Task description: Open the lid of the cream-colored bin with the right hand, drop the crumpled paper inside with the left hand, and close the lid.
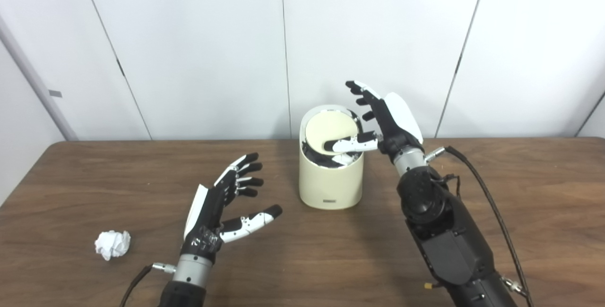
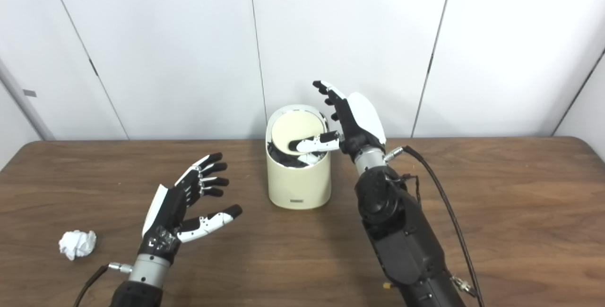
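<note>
While tilted, lid under right hand thumb.

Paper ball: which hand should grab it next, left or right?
Left. The crumpled paper ball lies on the table just beside the open, empty left hand. The right hand is far across at the cream bin, its thumb pressing the tilted lid.

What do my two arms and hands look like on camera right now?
Both hands, left hand and right hand, have white back shells, black palms, black-tipped fingers and white thumb segments. Silver wrist cuffs join bulky black forearms. A black cable runs from the right wrist along the arm; another leaves the left wrist.
</note>
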